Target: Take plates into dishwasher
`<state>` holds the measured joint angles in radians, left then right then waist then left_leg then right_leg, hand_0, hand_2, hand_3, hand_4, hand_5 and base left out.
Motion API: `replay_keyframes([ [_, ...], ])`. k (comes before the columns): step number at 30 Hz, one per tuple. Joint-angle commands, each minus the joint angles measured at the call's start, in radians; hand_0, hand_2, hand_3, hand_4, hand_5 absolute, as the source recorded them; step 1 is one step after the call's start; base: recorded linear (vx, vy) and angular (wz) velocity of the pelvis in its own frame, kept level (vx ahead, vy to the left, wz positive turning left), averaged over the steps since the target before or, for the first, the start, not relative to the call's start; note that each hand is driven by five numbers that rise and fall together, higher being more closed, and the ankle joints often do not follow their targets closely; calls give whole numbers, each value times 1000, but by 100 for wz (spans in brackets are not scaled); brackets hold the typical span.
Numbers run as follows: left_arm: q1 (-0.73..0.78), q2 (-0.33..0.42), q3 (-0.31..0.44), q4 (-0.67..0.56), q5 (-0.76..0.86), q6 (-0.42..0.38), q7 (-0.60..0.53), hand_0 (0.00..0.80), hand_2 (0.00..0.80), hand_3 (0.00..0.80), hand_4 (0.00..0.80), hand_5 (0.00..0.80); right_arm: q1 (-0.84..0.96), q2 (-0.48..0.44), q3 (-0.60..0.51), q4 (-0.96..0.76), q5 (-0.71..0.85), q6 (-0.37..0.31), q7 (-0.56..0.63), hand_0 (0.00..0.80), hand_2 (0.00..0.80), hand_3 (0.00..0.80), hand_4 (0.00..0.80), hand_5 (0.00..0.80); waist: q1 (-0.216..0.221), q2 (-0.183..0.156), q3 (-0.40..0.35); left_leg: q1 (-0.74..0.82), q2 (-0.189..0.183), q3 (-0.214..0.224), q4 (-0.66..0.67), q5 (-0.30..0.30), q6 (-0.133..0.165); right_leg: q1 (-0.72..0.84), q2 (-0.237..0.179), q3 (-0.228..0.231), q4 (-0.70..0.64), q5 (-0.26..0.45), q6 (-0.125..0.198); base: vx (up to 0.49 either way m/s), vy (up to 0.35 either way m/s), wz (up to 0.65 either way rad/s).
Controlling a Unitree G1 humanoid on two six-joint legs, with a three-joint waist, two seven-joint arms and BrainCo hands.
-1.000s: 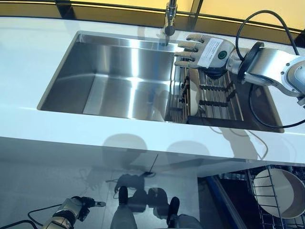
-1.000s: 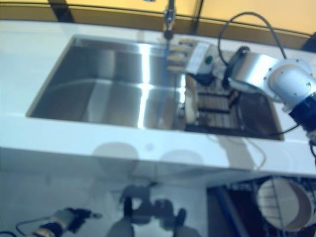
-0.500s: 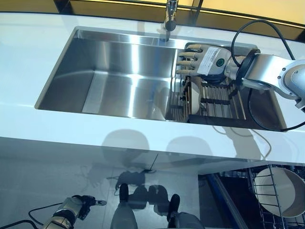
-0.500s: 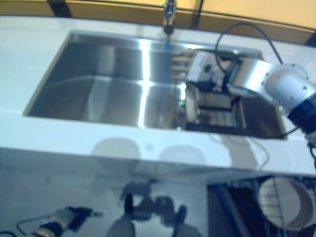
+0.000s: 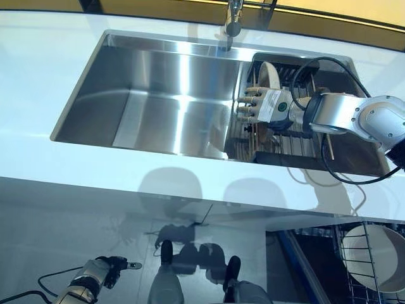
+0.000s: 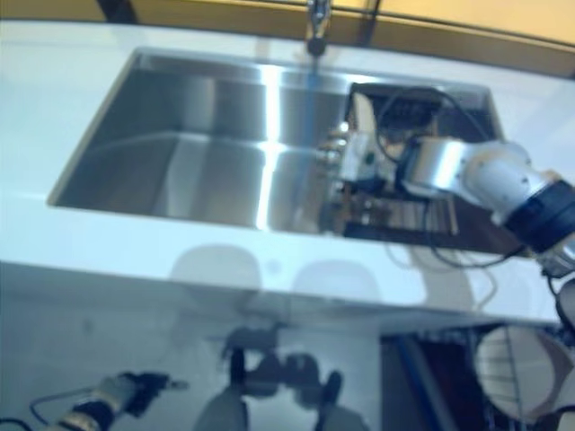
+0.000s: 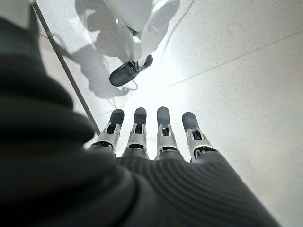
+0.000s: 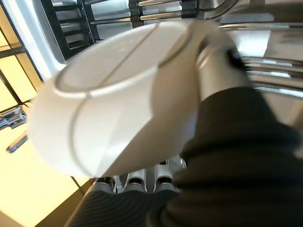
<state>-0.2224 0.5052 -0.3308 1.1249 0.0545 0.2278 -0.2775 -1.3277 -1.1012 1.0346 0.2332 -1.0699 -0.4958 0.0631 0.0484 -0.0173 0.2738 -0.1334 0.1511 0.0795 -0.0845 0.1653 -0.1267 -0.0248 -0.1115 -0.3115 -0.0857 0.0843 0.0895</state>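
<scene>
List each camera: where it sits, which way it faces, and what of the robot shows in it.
Left eye view: on the head, looking down at the sink; the right hand reaches over the rack by a plate, the left hand hangs low.
Right eye view: beside it, same scene; both show the faucet.
Left wrist view: on the left wrist, facing the floor past straight fingers.
Right wrist view: on the right wrist, facing a plate close by, rack bars behind.
</scene>
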Motion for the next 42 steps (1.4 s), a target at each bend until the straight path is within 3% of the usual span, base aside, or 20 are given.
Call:
replay_keyframes([
  [1,-50,66,-16,20,-7,-14,-11,0,0,0,0,0,-39,-10,12,40,-47,23,-29,800,800,800,800,800,22,-52,18,27,16,61,-3,-39,-20,-19,-73,21,-2,17,87,0,0,0],
  [12,-24,53,-15,15,-8,-21,7,0,0,0,0,0,-34,-25,0,109,-131,68,-95,800,800,800,800,800,18,-60,-2,36,17,63,-3,-40,-21,-12,-70,25,-2,15,88,0,0,0],
  [28,6,46,-11,7,-11,-39,-3,0,0,0,0,0,-9,-72,-51,161,-88,159,-142,800,800,800,800,800,0,-60,-40,66,23,75,-3,-49,-23,5,-67,43,-2,8,91,0,0,0],
  [35,19,39,-10,9,-8,-38,-5,0,0,0,0,0,-16,-89,-82,192,78,221,-174,800,800,800,800,800,-8,-62,-66,86,24,80,-3,-59,-22,22,-65,50,-2,-1,92,6,-1,0],
  [36,32,34,-7,12,-4,-46,-4,0,0,0,0,0,-16,-102,-105,203,253,266,-179,800,800,800,800,800,-13,-63,-82,101,25,83,-3,-65,-22,32,-63,57,-2,-5,92,37,-6,-1],
  [42,66,7,-2,18,11,-79,4,0,0,0,0,0,4,-126,-197,240,655,366,-153,800,800,800,800,800,-26,-63,-129,140,32,98,-3,-87,-22,54,-62,71,-2,-18,94,46,-3,-6],
])
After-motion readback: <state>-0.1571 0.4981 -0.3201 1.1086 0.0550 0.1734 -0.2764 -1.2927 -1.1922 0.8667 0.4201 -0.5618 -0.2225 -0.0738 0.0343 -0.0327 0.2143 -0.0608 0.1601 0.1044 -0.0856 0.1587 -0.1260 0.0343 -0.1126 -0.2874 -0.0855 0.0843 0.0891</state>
